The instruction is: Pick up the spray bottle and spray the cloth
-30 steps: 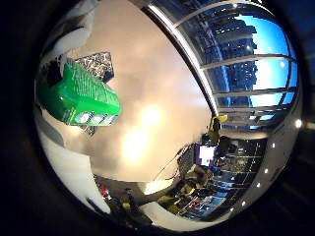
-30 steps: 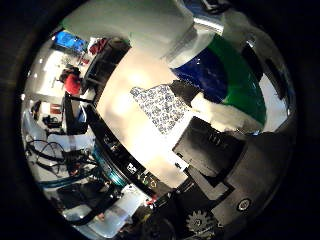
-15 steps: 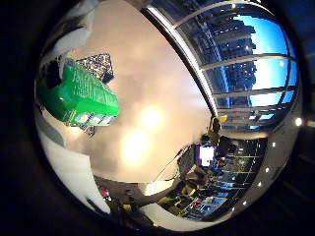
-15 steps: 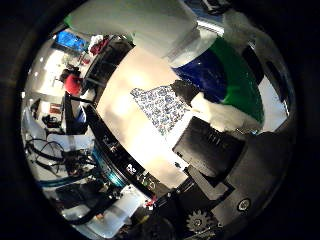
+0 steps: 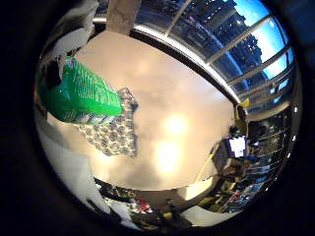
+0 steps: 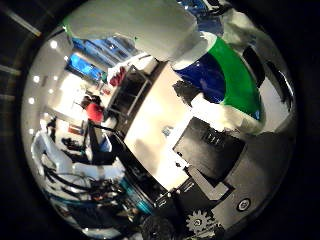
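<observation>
Green spray bottle (image 5: 81, 96) held close against the palm, above the patterned cloth (image 5: 114, 132).

White and black fingers (image 6: 150, 27) of the robot hand (image 6: 210, 150) curl round the bottle, whose green and dark blue body (image 6: 225, 80) fills the space right by the palm in the thumb-side view. Beyond it, the cloth lies flat on the pale counter (image 5: 172, 113), partly covered from view by the bottle. Farther off, tall windows (image 5: 236, 44) run behind the counter's far edge.
</observation>
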Robot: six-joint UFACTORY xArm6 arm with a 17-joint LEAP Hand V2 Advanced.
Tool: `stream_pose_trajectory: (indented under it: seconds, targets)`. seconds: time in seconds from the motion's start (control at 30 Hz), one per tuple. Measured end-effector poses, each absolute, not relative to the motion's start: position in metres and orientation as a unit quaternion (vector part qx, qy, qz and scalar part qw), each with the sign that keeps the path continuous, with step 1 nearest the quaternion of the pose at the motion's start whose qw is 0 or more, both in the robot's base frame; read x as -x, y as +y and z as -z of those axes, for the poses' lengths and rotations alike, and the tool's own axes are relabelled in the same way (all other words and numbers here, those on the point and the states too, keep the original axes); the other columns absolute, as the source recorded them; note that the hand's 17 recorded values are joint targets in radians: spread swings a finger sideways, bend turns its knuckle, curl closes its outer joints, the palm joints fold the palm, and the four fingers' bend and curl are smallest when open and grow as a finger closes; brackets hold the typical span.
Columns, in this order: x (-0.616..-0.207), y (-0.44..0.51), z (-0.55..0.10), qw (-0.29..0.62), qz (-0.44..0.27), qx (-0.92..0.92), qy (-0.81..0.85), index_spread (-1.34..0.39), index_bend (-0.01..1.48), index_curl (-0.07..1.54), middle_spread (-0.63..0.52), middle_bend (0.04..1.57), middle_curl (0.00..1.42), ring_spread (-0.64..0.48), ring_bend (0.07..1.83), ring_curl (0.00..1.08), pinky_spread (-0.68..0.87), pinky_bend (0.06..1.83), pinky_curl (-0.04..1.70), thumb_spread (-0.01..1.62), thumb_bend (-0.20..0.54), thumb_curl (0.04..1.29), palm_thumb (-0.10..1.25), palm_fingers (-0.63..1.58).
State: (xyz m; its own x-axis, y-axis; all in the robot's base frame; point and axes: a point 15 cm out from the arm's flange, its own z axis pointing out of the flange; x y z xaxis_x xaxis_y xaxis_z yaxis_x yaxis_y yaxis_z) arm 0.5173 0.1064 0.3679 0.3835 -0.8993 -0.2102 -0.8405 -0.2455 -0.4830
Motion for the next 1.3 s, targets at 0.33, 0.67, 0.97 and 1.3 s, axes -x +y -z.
stream_pose_trajectory:
  seconds: [0.33,0.67,0.97,1.3]
  targets:
    - [-0.522,0.186,-0.392,0.392,-0.008,0.751,0.532,-0.28,1.04,1.04,-0.14,1.37,0.85,-0.27,1.32,0.95,-0.14,1.04,1.53,0.71,-0.018,0.9,1.05,1.08]
    - [-0.537,0.236,-0.341,0.424,-0.055,0.743,0.514,-0.28,1.04,1.04,-0.14,1.37,0.85,-0.27,1.32,0.95,-0.14,1.04,1.53,0.72,-0.019,0.9,1.03,1.08]
    - [-0.544,0.249,-0.266,0.407,-0.097,0.745,0.52,-0.28,1.04,1.05,-0.14,1.37,0.85,-0.27,1.32,0.95,-0.14,1.04,1.53,0.72,-0.016,0.91,1.03,1.08]
    - [-0.55,0.248,-0.208,0.377,-0.107,0.754,0.527,-0.28,1.03,1.05,-0.14,1.37,0.85,-0.27,1.32,0.95,-0.14,1.04,1.53,0.74,-0.019,0.91,1.02,1.09]
